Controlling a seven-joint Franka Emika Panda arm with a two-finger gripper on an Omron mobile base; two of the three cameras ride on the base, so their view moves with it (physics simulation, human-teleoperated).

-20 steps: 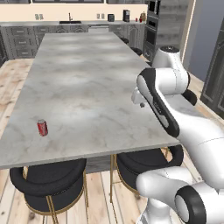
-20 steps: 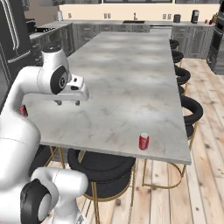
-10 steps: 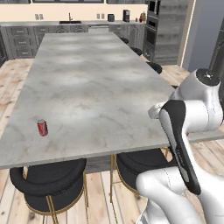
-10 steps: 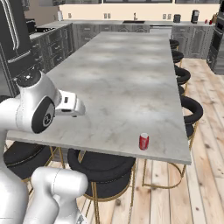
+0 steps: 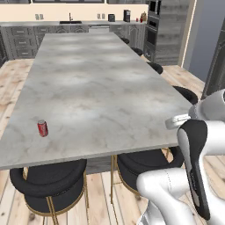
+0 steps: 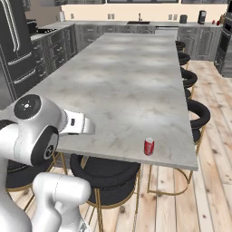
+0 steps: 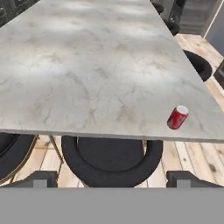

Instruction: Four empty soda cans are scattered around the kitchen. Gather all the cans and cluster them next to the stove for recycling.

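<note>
Dropping arm lower than before | gripper (image 7: pixel 112 179) spread wide, empty | soda can (image 5: pixel 42 128) unmoved on island (image 5: pixel 96 83)

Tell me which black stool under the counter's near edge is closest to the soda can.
The stool mid-frame in the hand view, beside the soda can; the other stool sits far left.

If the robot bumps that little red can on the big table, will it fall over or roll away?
Probably yes. The soda can stands upright, small and narrow, so a sideways bump would likely tip it. Once on its round side it could roll, and it sits close to the edge of the marble island, so it might drop off. Being empty, it should lift easily.
</note>
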